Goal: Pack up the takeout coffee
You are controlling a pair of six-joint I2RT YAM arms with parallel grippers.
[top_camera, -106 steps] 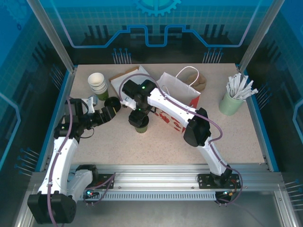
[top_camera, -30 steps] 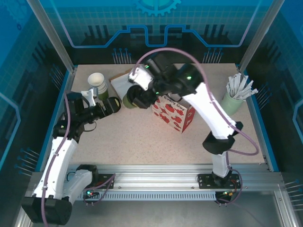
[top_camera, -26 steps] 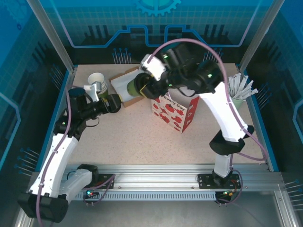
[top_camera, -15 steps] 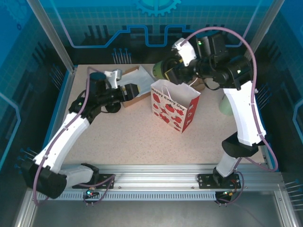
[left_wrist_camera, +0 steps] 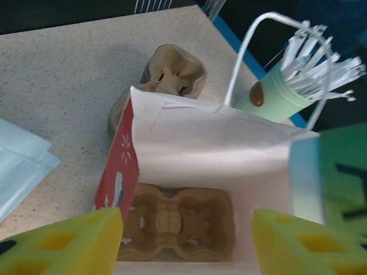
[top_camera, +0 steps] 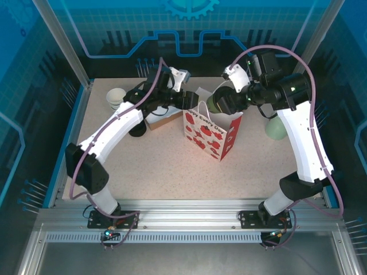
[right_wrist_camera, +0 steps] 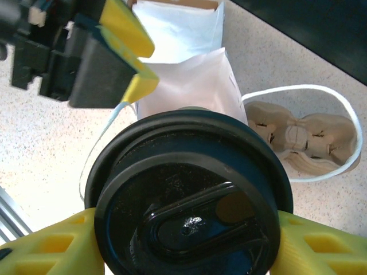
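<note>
On bag (top_camera: 207, 134), "Happy Every Day", takeout coffee (right_wrist_camera: 189, 197) above

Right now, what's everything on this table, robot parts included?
takeout coffee: one, olive-green, black lid, held near bag's mouth
bag: one, strawberry print, mid-table, open
cup carriers: two, brown, inside bag and behind it
paper cups: one stack, white, far left
cup of sticks: one, pale green, far right
napkins: pile, white, left of bag
round item: one, black, left of bag
left gripper: yellow pads, open over bag
right gripper: yellow pads, gripping the coffee
</note>
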